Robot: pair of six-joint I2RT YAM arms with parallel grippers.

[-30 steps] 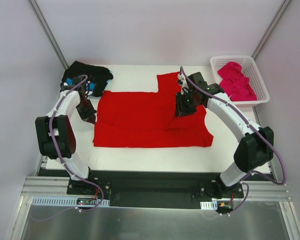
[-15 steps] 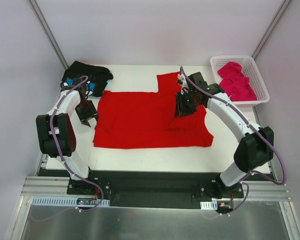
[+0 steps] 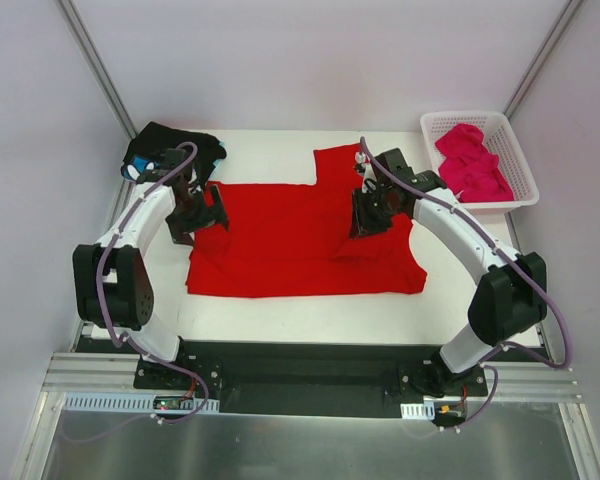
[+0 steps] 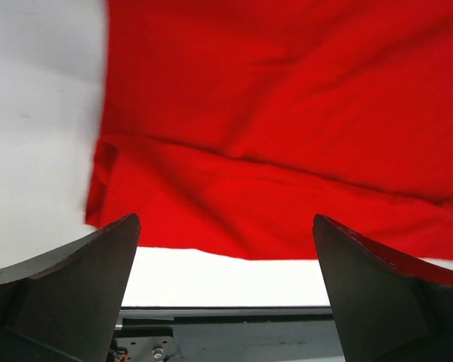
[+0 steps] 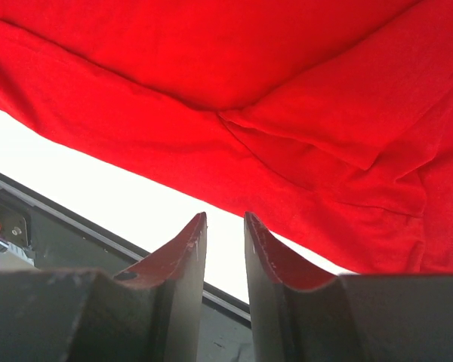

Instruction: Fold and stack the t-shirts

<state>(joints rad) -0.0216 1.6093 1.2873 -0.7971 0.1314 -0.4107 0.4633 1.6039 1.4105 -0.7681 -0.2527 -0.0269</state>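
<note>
over red t-shirt [image 3: 280, 245]: left pincer [image 4: 225, 222] spread wide, empty; right pincer [image 5: 225, 219] barely parted, empty; black t-shirt [image 3: 160, 140] partly behind left arm [image 3: 145, 215].

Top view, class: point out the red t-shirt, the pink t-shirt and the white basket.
red t-shirt [image 3: 290, 240]: top view, middle of its body
pink t-shirt [image 3: 472, 160]: top view, middle of the heap
white basket [image 3: 462, 116]: top view, far rim

In front of me the plain red t-shirt [image 3: 280, 240] lies spread flat in the middle of the desk [image 3: 280, 310]. Its right side is folded over in a rumpled flap, and one sleeve points to the far edge. The black flower-print t-shirt [image 3: 155, 138] sits bunched at the far left corner, and the magenta-pink t-shirt [image 3: 472, 162] lies crumpled in the white basket [image 3: 520, 165] at far right.
</note>
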